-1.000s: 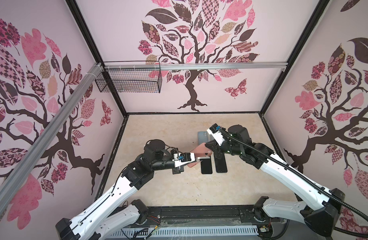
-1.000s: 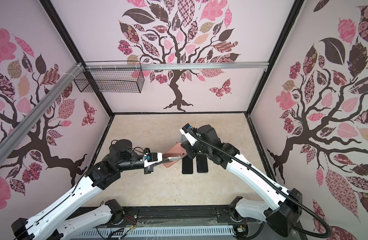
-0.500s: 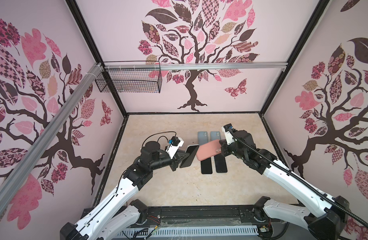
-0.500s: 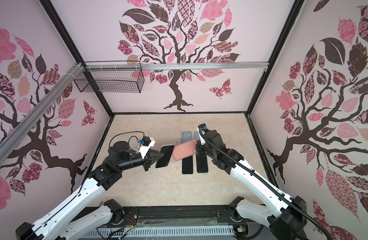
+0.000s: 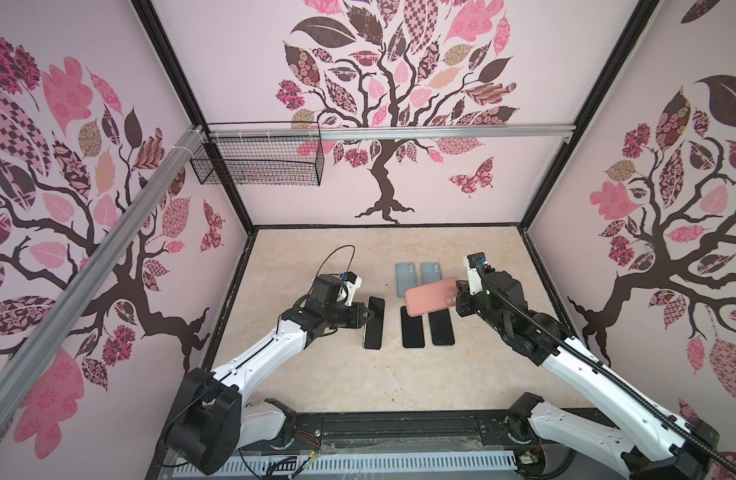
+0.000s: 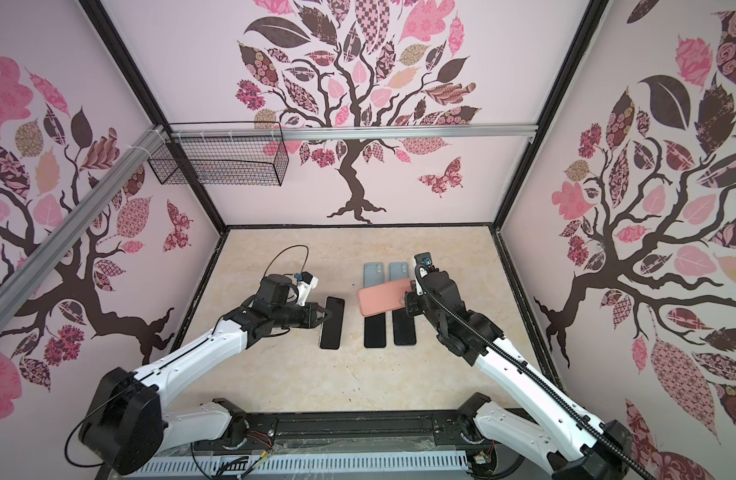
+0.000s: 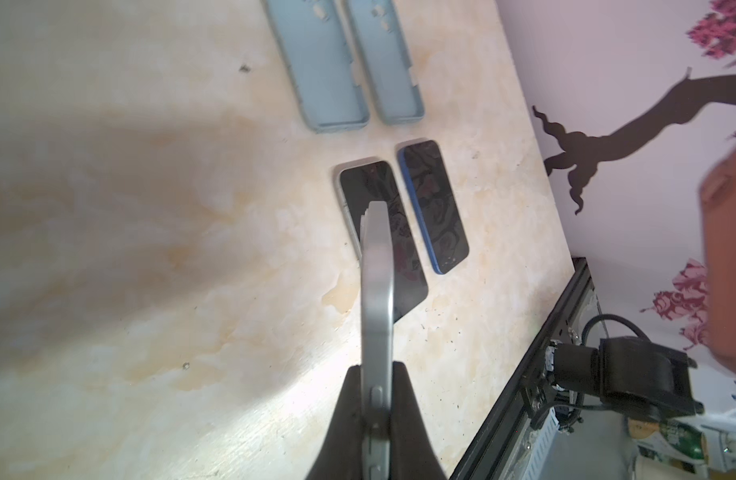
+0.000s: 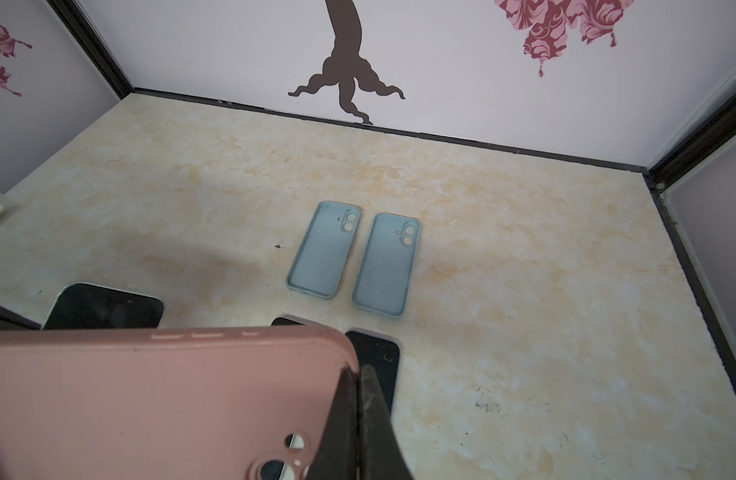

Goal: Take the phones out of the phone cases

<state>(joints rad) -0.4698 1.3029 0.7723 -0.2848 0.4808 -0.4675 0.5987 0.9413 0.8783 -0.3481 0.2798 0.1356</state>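
The phone [image 5: 374, 323] is out of the pink case [image 5: 428, 297]. It is pinched at one long edge by the left jaws, with its dark screen turned up. It is held to the left of the blue cases [image 5: 404, 276] and nearer the robot than they are. In the left wrist view it is seen edge-on, running straight out from between the jaws. Whether it touches the surface [image 5: 316, 257] cannot be told.

The pink case is pinched at its camera-hole end by the right jaws, which are pressed together on its wall. It is carried back side up and slightly tilted, over the near ends of the blue cases. The surface can be seen through its camera holes in the right wrist view.

The blue cases lie side by side on the surface, open sides up, nearly touching. Two other phones [image 5: 413, 332] lie screen up, side by side, just on the near side of the blue cases. In both top views their far ends are covered by the pink case.
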